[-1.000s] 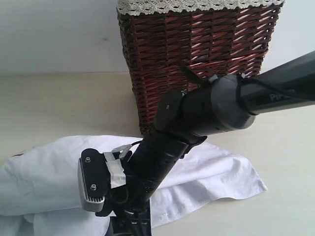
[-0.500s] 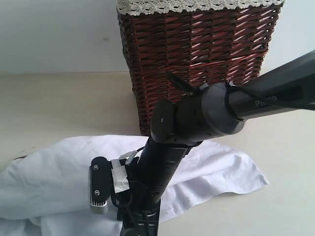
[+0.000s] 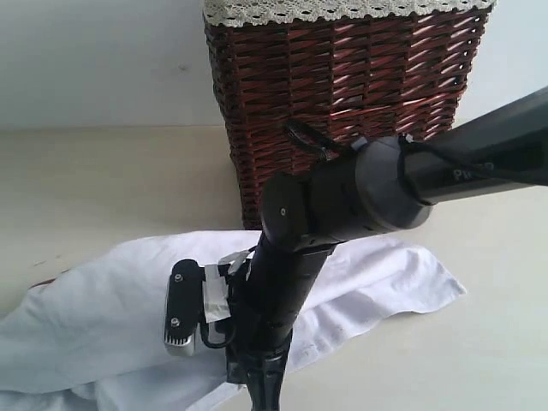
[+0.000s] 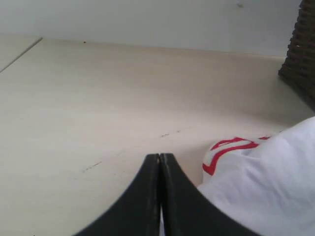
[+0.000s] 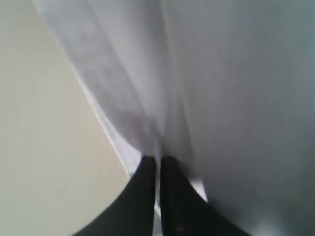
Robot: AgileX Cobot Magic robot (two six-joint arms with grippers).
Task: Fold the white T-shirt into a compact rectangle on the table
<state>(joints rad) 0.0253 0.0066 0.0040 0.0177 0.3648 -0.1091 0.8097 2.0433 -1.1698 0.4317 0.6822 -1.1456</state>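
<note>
- The T-shirt lies rumpled and only loosely gathered on the table, in front of the basket and not touching it.
- It looks light, soft and limp. It should sag and slide on the smooth top, so I would take it at a hem or a corner rather than mid-panel.
- The right gripper is clenched on a fold at the shirt's edge, with the cloth running in between its tips.
- The left gripper is closed tight, well above the table and just beside the red lettering. Whether any cloth is caught in it I cannot tell.
- The basket stands upright with a lace trim along its rim, and its inside is out of view.
</note>
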